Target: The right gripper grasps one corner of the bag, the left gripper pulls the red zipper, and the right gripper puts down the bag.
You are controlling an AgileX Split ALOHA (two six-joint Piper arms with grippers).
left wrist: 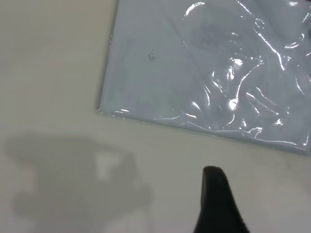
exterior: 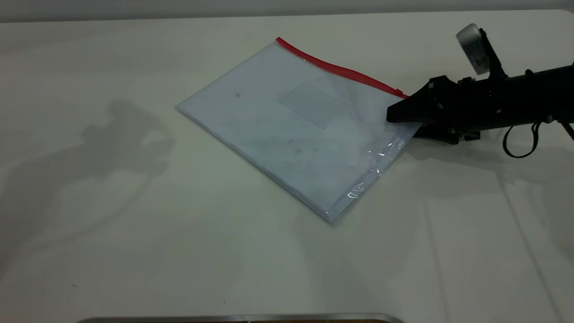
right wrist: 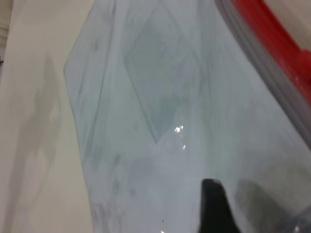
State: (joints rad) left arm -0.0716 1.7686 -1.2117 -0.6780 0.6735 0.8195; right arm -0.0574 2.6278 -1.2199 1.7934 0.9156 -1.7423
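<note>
Exterior view has the right end effector [exterior: 397, 117] closing on the bag [exterior: 287, 130] corner, zipper [exterior: 341, 69] just beside it. Left end effector [left wrist: 218, 204] hovers near the bag's opposite corner, can't tell its opening.

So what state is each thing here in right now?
bag: flat on the table, right corner slightly raised
red zipper: along the far edge, slider at the right end
right gripper: at the bag's right corner
left gripper: above bare table, short of the bag
</note>
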